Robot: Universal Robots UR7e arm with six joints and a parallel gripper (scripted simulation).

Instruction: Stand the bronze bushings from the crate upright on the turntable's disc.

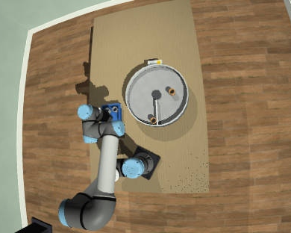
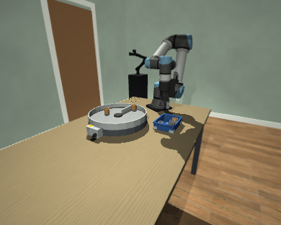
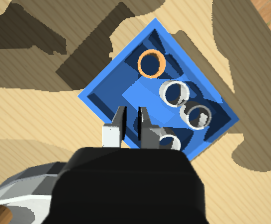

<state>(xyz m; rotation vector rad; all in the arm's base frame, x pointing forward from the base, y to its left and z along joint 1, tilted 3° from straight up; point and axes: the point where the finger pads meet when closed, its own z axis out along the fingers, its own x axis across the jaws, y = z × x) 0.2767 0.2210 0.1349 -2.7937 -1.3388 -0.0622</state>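
Note:
The blue crate [image 3: 158, 90] lies on the table left of the turntable [image 1: 157, 95]; it also shows in the side view [image 2: 167, 122]. In the wrist view it holds one bronze bushing [image 3: 151, 63] at its far corner and three steel bushings [image 3: 174, 94] [image 3: 196, 114] [image 3: 168, 142], all with an open end up. My gripper [image 3: 132, 116] hangs above the crate's near edge, fingers close together with nothing between them. Two bronze bushings [image 1: 171, 91] [image 1: 153, 119] stand upright on the grey disc, apart from the dark hub [image 1: 155, 94].
A raised rim rings the turntable, and a radial bar [image 1: 157, 111] runs from the hub to the rim. A small control box [image 2: 92, 132] sits at the turntable's side. The arm's base [image 1: 141, 164] stands on the table near the crate.

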